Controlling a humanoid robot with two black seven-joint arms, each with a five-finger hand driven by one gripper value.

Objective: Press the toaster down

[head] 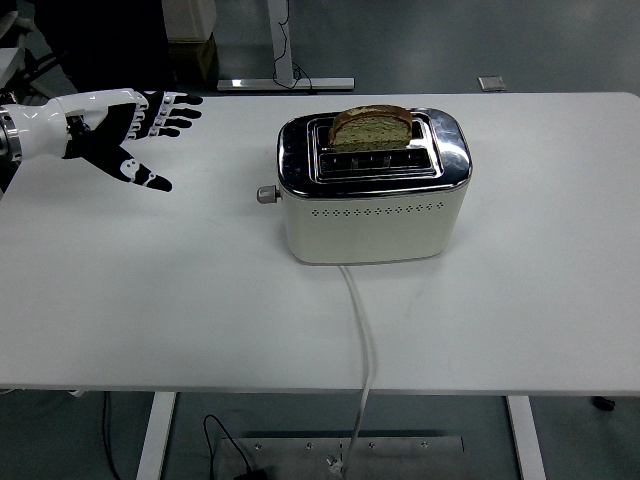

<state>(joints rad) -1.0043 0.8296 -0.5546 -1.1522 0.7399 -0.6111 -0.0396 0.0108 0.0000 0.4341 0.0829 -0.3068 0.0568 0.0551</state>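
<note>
White bench (150, 300), toaster (372, 205) at centre with bread (371, 126) sticking up in the slot. Left hand (125, 130) over far-left bench, palm flat, fingers spread toward toaster, holding nothing, well apart from lever (265, 195).

The left arm (35, 128) is cut off by the picture's left edge just behind the wrist. The lower part of the bread slice (371, 126) is hidden inside the toaster's (372, 215) rear slot, and the front slot is too dark to see into. The toaster's left end face is out of sight, but the whole knob (265, 195) shows in profile. The white cord (364, 340) drops past the table's (540, 300) near edge. The table's right end is cut off by the picture's edge.
</note>
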